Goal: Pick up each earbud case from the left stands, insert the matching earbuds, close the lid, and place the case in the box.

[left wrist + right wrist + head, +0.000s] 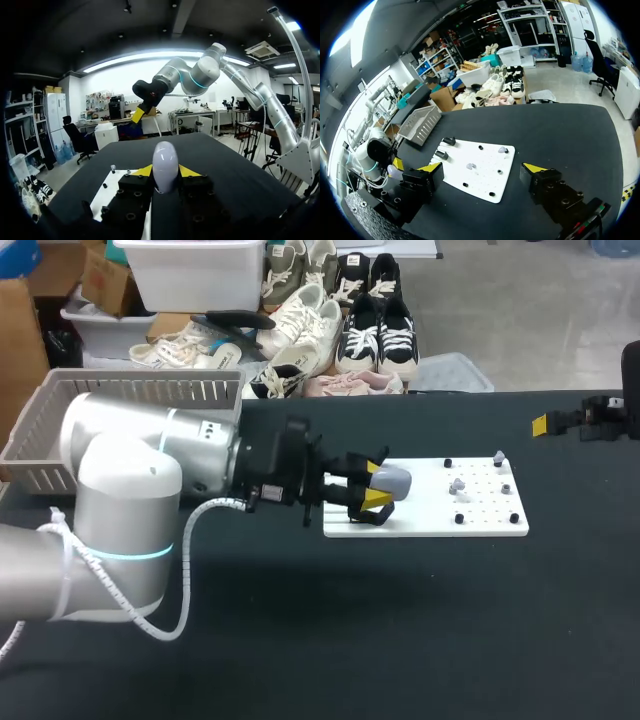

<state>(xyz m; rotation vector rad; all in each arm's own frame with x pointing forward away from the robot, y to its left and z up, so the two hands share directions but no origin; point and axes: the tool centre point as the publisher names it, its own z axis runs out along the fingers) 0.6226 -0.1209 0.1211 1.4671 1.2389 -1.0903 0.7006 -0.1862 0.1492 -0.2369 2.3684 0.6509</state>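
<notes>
A pale lavender-grey earbud case [393, 480] is held over the left end of the white board [430, 512], and my left gripper [374, 487] is shut on it. In the left wrist view the closed case [165, 169] stands up between the two yellow tips, touched from both sides. Small earbuds [458, 484] and several dark pegs sit on the board's right half. My right gripper [548, 424] hovers at the table's far right, away from the board. In its own view the right gripper [482, 171] is open with nothing in it, and the board [485, 177] lies ahead.
A grey slotted basket [60, 425] stands at the back left corner of the black table [400, 620]. Two black stands [445, 148] rise at the board's end nearest my left arm [374, 150].
</notes>
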